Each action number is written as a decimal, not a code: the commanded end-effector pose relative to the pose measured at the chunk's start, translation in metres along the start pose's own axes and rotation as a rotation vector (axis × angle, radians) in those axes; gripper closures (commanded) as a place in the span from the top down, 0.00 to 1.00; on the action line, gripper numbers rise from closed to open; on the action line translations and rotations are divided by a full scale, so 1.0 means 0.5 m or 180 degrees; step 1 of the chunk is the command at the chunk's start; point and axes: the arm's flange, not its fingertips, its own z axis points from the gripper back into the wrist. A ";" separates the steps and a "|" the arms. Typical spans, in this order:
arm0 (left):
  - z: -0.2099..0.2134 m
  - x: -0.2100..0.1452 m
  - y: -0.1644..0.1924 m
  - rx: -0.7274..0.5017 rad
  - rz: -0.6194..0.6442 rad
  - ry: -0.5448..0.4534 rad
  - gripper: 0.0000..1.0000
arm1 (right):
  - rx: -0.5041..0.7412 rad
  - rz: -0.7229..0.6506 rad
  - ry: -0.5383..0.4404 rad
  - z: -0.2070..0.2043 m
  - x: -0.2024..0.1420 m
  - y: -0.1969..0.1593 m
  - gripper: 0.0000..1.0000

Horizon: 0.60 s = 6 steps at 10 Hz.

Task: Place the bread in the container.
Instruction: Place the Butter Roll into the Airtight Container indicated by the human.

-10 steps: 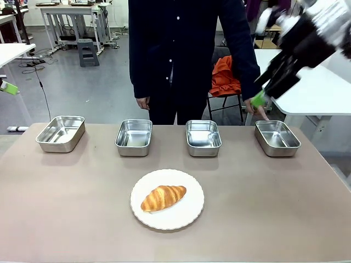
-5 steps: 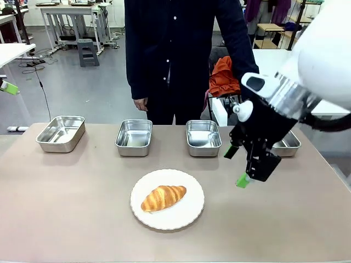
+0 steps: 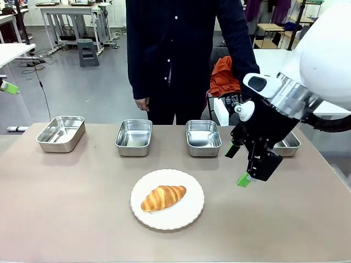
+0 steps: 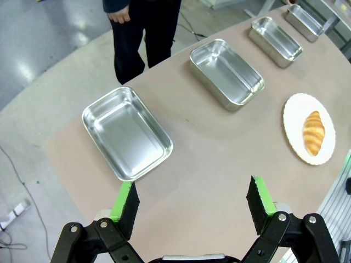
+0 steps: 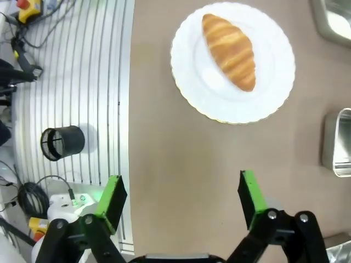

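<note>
The bread, a golden-brown croissant, lies on a round white plate at the table's front middle. Several shiny steel pans stand in a row behind it; which one is the container I cannot tell. The rightmost pan is partly hidden behind my right arm. My right gripper hangs open and empty above the table, right of the plate. Its wrist view shows the bread ahead of the open fingers. My left gripper is open, high up to the left of the leftmost pan, with the bread far right.
A person stands at the far side behind the middle pans, one hand hanging. The right wrist view shows the table's near edge, with a ribbed metal surface, a black cup and cables beyond it.
My right arm has swung down from the upper right to well above the table right of the plate. The person's hand that touched the rightmost pan is now hidden behind the arm.
</note>
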 end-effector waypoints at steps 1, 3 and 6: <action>0.002 0.001 -0.001 0.0015 0.0013 -0.0022 1.00 | -0.0015 0.0211 0.0016 -0.035 0.046 -0.040 1.00; 0.002 0.001 -0.001 0.0015 0.0013 -0.0022 1.00 | -0.0053 0.0518 0.0115 -0.114 0.144 -0.094 1.00; 0.002 0.001 -0.001 0.0015 0.0013 -0.0022 1.00 | 0.0047 0.0805 0.0200 -0.220 0.232 -0.090 1.00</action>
